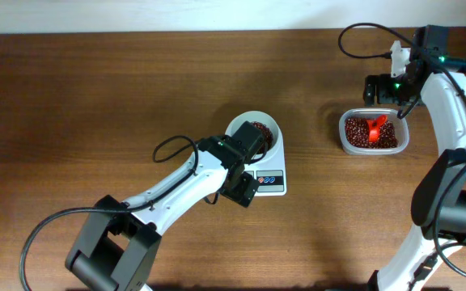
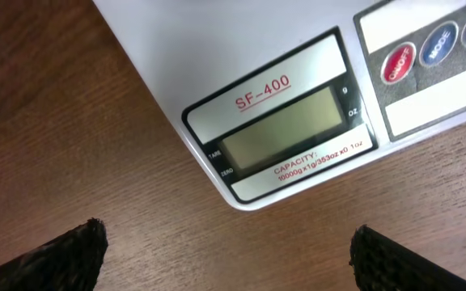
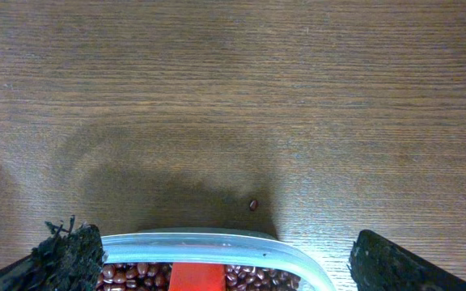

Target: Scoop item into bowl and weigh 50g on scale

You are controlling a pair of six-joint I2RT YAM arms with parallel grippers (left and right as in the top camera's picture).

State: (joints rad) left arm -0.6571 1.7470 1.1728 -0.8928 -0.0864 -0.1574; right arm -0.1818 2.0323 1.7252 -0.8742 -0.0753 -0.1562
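The white bowl (image 1: pixel 259 123) stands on the white scale (image 1: pixel 270 179) at mid-table and holds dark red-brown beans (image 1: pixel 256 132). My left gripper (image 1: pixel 241 191) is open and empty, low over the table at the scale's front left corner. In the left wrist view the scale (image 2: pixel 217 40) shows a blank grey display (image 2: pixel 283 128) and a red button (image 2: pixel 399 63). My right gripper (image 1: pixel 395 87) is open and empty above the far edge of a clear tub (image 1: pixel 342 133) of beans (image 1: pixel 358 133). A red scoop (image 1: pixel 375 127) lies in the tub.
In the right wrist view the tub rim (image 3: pixel 217 239) is between my fingers, with the scoop (image 3: pixel 196 277) and beans (image 3: pixel 136 275) inside. One stray bean (image 3: pixel 253 204) lies on the wooden table just beyond the rim.
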